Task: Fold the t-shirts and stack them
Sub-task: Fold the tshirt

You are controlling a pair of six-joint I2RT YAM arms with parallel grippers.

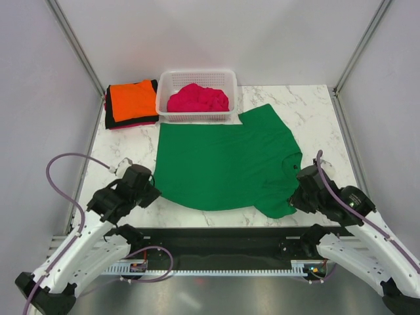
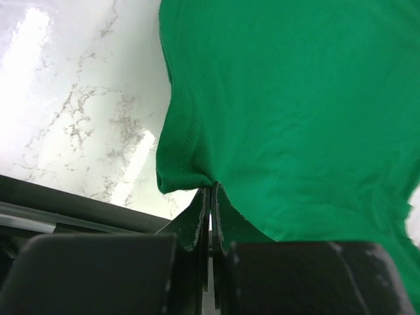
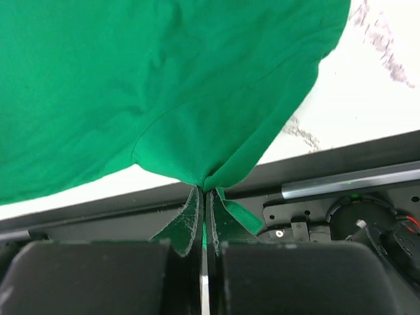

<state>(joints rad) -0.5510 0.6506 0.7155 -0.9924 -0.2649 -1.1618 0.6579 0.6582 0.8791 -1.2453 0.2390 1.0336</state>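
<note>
A bright green t-shirt (image 1: 223,164) lies spread across the marble table (image 1: 308,111). My left gripper (image 1: 153,187) is shut on its near left edge (image 2: 180,174); the jaws pinch the cloth at the tips (image 2: 210,190). My right gripper (image 1: 293,197) is shut on the near right part of the same shirt (image 3: 197,131), with cloth bunched into the closed tips (image 3: 207,190). A magenta-pink t-shirt (image 1: 197,98) sits crumpled in the white basket (image 1: 197,117). An orange t-shirt (image 1: 133,98) lies folded on top of dark ones (image 1: 111,121) at the back left.
The white lattice basket stands at the back, just behind the green shirt's far edge. The folded stack is to its left. A black rail (image 1: 216,233) runs along the table's near edge between the arm bases. Grey walls enclose the sides.
</note>
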